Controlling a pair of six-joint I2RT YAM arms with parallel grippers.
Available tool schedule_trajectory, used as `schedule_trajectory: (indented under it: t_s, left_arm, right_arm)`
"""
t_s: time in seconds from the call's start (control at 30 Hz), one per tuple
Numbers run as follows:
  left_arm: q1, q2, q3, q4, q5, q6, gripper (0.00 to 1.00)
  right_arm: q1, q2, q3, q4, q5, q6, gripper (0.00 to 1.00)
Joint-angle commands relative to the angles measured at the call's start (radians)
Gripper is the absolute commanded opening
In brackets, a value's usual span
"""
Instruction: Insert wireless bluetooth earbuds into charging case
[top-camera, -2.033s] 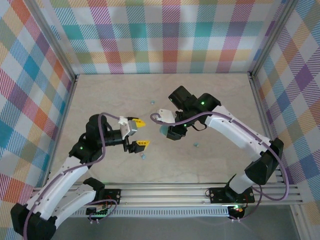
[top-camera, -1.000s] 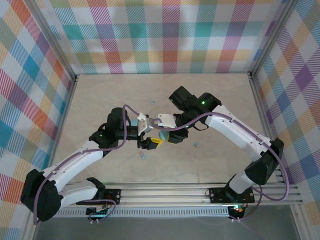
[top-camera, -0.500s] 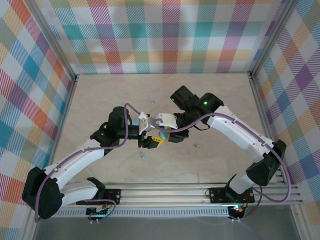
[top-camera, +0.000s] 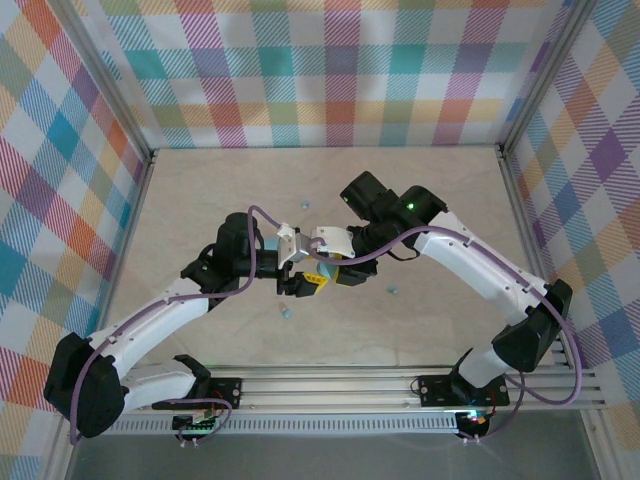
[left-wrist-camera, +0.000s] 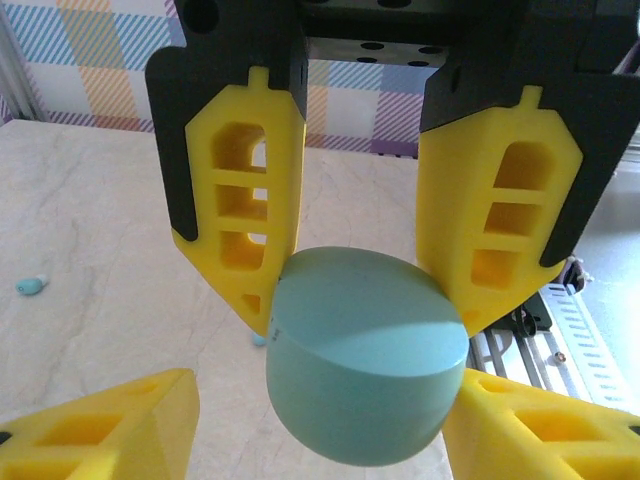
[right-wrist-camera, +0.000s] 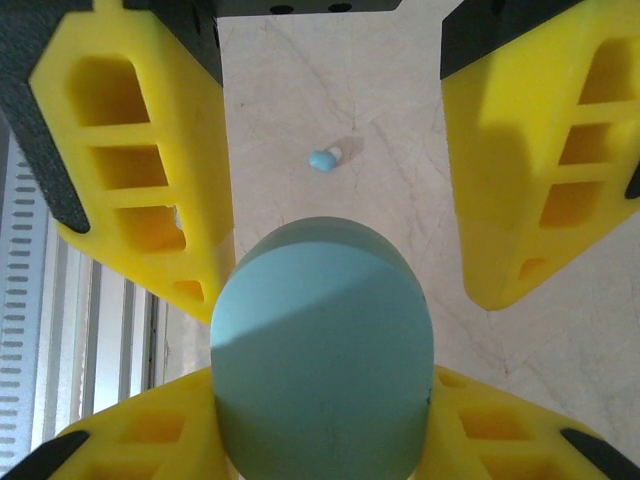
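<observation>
The charging case (top-camera: 326, 271) is a rounded teal-blue shell, lid closed, held above the table's middle. My right gripper (right-wrist-camera: 322, 375) is shut on the charging case (right-wrist-camera: 320, 350), with a yellow finger pressed to each side. My left gripper (left-wrist-camera: 320, 385) meets it head-on and stands open around the charging case (left-wrist-camera: 365, 370). Its right finger (left-wrist-camera: 520, 430) touches the shell and its left finger (left-wrist-camera: 110, 425) stands apart. Tiny pale blue earbuds lie on the table: one (top-camera: 305, 204) behind the grippers, one (top-camera: 391, 290) to the right, one (top-camera: 287, 312) in front. An earbud (right-wrist-camera: 322, 159) shows beyond the case, another earbud (left-wrist-camera: 32, 285) far left.
The beige marbled table (top-camera: 200, 200) is fenced by checked cloth walls (top-camera: 330, 70) at the back and both sides. A metal rail (top-camera: 400, 385) with the arm bases runs along the near edge. Purple cables loop over both arms.
Over two seconds my left arm swung right from the table's left-centre until its fingers straddle the case held by my right gripper. In the last half second hardly anything moved.
</observation>
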Motion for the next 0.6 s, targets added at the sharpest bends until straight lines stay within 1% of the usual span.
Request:
schedule_trajectory:
  t_s: [0.0,0.23,0.37,0.4,0.47,0.57]
  left_arm:
    - [-0.007,0.009,0.030,0.050,0.028,-0.006,0.62]
    - [-0.008,0.018,0.035,0.047,0.045,-0.007,0.48]
    - [-0.008,0.016,0.036,0.036,0.049,-0.007,0.33]
    - [-0.008,0.015,0.033,0.034,0.049,-0.006,0.29]
    - [-0.008,0.009,0.027,0.033,0.043,-0.008,0.26]
    - [-0.008,-0.009,0.008,0.032,0.031,-0.013,0.21]
  right_arm:
    - [0.006,-0.024,-0.005,-0.001,-0.039,-0.022,0.19]
    - [0.006,-0.019,-0.005,0.002,-0.035,-0.022,0.20]
    - [0.006,-0.021,-0.008,0.009,-0.030,-0.015,0.25]
    - [0.006,-0.023,-0.011,0.016,-0.029,-0.011,0.28]
    - [0.006,-0.032,-0.022,0.041,-0.020,-0.003,0.36]
    - [0.005,-0.066,-0.056,0.107,0.005,0.022,0.52]
